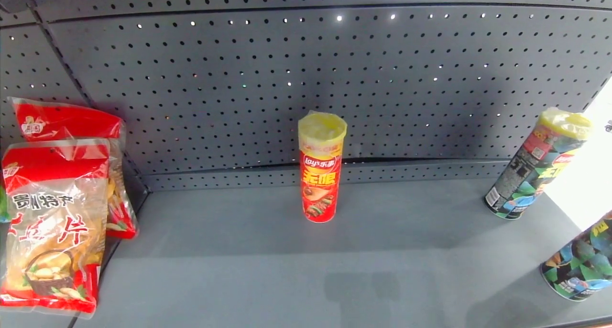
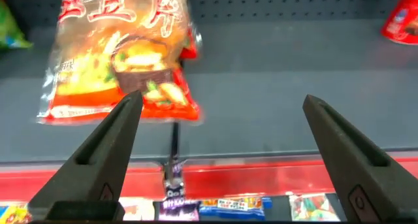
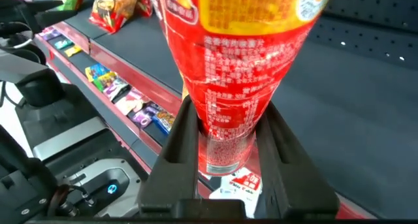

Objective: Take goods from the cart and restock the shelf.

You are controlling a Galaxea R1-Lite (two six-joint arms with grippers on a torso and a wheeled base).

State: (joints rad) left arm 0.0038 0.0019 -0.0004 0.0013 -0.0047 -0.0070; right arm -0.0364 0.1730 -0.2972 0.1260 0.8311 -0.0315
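Red crisp tube [image 3: 235, 61] sits pinched near its bottom end in my right gripper [image 3: 228, 129], jaws clamped on it, just above the red front edge of the shelf [image 3: 366, 106]. My left gripper [image 2: 222, 98] hangs before the shelf, jaws wide apart and empty. Gripped by that end, the tube could tilt or slip out, or it could topple the upright crisp tube [image 1: 321, 168] when set down.
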